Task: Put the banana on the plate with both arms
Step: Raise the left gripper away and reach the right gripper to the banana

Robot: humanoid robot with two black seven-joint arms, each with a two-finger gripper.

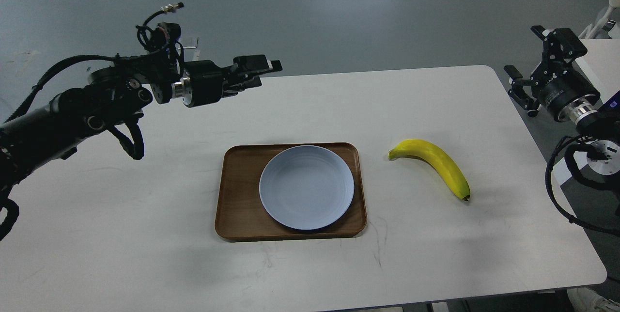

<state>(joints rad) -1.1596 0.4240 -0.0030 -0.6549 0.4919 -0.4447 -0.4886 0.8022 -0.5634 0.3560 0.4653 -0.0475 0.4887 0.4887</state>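
Note:
The pale blue-grey plate (306, 187) lies flat on the brown wooden tray (240, 195) in the middle of the white table. The yellow banana (436, 163) lies on the table to the right of the tray, stem end toward the tray and dark tip toward the front right. My left gripper (259, 73) is open and empty, held high above the table's far left part, well clear of the plate. My right gripper (525, 67) is open and empty, beyond the table's right edge, far behind and to the right of the banana.
The white table (145, 234) has rounded corners; its right edge runs close to my right arm. A second white surface (600, 55) stands at the far right behind my right gripper. Grey floor lies beyond the table.

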